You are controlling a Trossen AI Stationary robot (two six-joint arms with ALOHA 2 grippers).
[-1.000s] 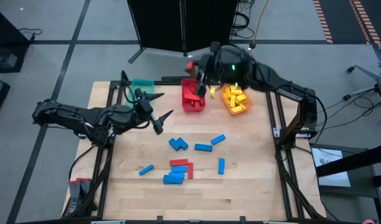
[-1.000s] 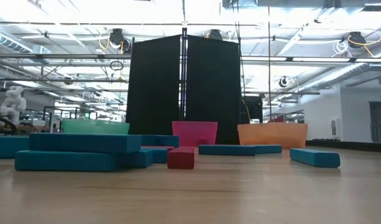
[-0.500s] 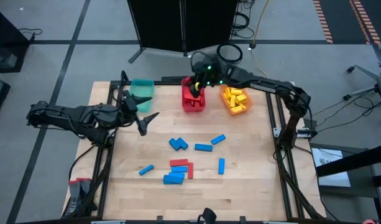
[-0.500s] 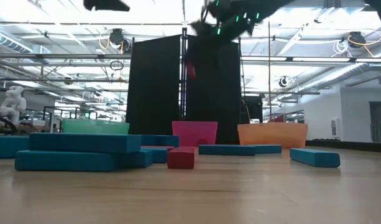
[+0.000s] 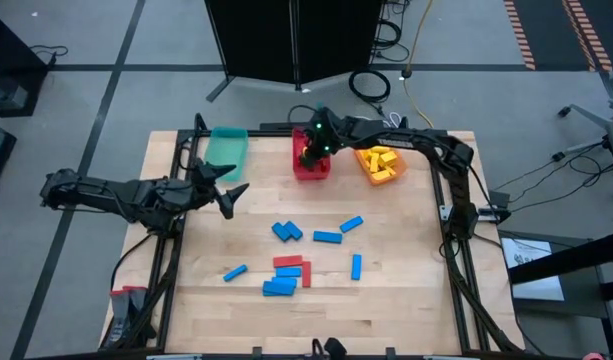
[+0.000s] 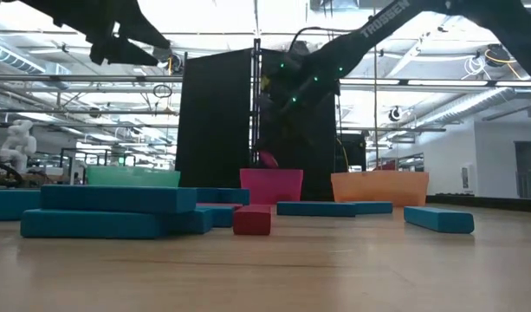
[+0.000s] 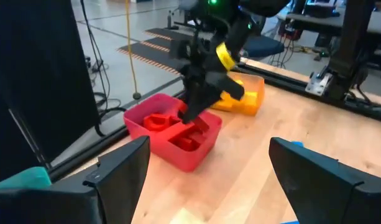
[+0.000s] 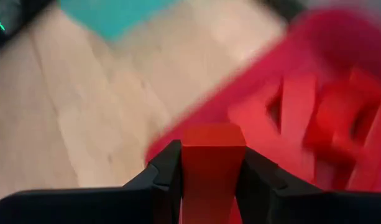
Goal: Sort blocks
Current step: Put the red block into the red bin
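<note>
My right gripper hovers over the red bin, shut on a red block; the low view shows it just above the bin's rim. My left gripper is open and waits above the table's left side, near the teal bin. Several blue blocks and two red blocks lie flat on the wooden table. Red blocks lie in the red bin. My right gripper pinches the red block between its two fingers, one on each long side of the bar, whose end face sticks out past the fingertips. It comes from above, slanting down. The block is lifted clear, over the red bin's inside.
An orange bin with yellow blocks stands right of the red bin, at the table's far edge. A black metal frame borders the table's sides. A black screen stands behind the bins. Bare wood lies at the near edge.
My right gripper has come mainly down over the red bin, carrying the red block. My left gripper has drawn back a little toward the table's left edge, still open.
</note>
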